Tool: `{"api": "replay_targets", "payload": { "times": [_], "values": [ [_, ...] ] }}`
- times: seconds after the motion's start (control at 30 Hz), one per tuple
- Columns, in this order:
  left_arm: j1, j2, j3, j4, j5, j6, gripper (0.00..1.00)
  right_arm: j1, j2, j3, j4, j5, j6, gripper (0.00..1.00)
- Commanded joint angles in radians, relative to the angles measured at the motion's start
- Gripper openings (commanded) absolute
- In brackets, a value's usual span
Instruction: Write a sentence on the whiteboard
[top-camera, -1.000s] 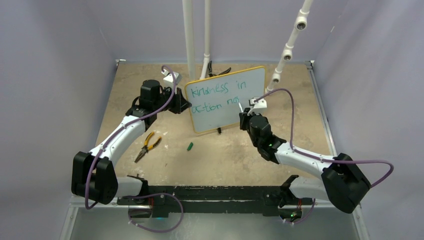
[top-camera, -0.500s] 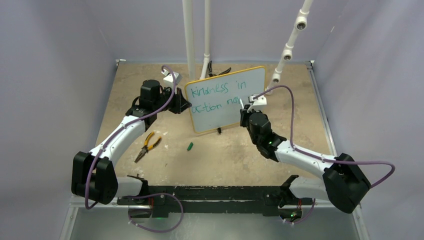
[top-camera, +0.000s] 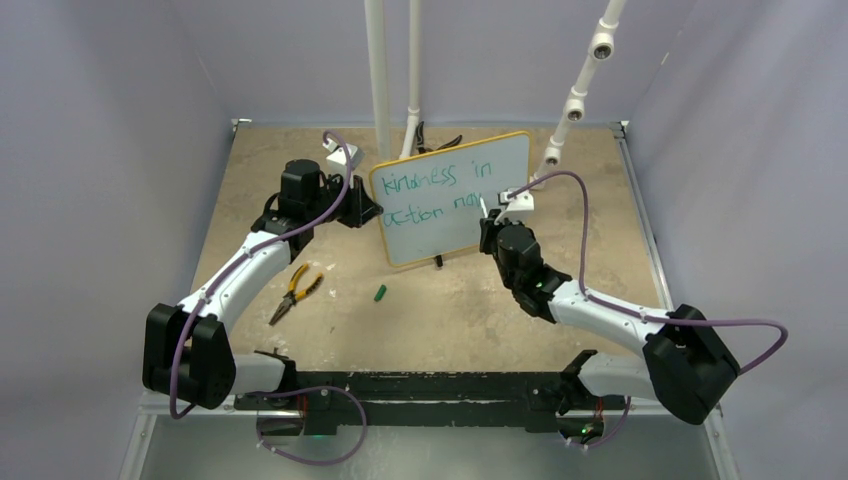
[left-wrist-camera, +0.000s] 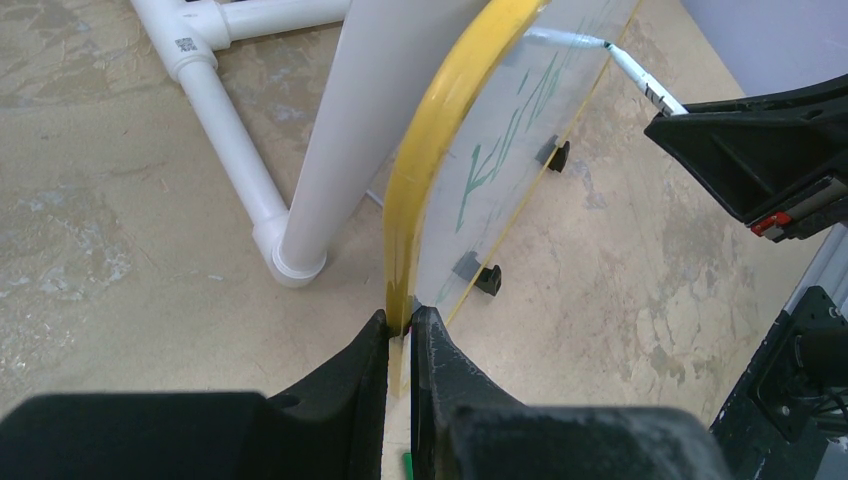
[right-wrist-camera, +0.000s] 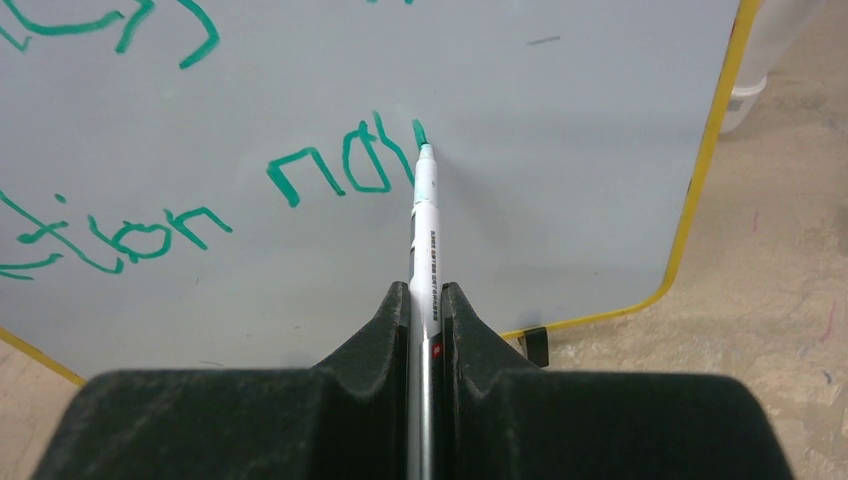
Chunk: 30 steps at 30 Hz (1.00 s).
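While the right claw (right-wrist-camera: 427, 297) is clenched on the marker (right-wrist-camera: 424, 225), barrel straight out between the jaws, the tip touches the whiteboard (right-wrist-camera: 580, 120) at the foot of a short stroke. That stroke sits just right of an "n" and a rounded letter.

Left claw (left-wrist-camera: 400, 335): clenched on the board's yellow left edge, about halfway up, holding it upright on its black feet. The board stands mid-bench (top-camera: 480, 310), toward the far side, between the two arms.

Sentence (top-camera: 438, 180), from above: "kindness in" on the top line, "action" plus the unfinished word on the second.

Step in hand (judgement): mid-word on line two, third letter under way. The sentence looks incomplete.

Next move calls for:
- light, even tip pressure through the stroke, with clean lifts between letters;
- an eye on the room left before the right frame, which is limited;
- a firm left grip, so the writing push neither tips nor slides the board.

Pliers (top-camera: 293, 292) and a small green piece (top-camera: 380, 293) lie on the bench in front, apart from both arms.
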Motion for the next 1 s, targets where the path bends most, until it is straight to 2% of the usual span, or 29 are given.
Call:
{"api": "replay_targets", "payload": {
  "times": [0.0, 0.27, 0.73, 0.97],
  "values": [
    [0.006, -0.014, -0.004, 0.027, -0.070, 0.001, 0.00, -0.005, -0.007, -0.031, -0.010, -0.002, 0.053, 0.00],
    [0.006, -0.011, -0.003, 0.029, -0.071, 0.000, 0.00, -0.005, 0.008, -0.018, -0.015, 0.016, 0.048, 0.00],
    [0.006, -0.013, -0.004, 0.029, -0.069, -0.001, 0.00, -0.018, 0.017, 0.081, 0.020, 0.054, -0.052, 0.00],
    [0.006, -0.017, -0.003, 0.029, -0.069, -0.001, 0.00, -0.019, 0.006, 0.067, 0.012, 0.043, -0.034, 0.00]
  ]
}}
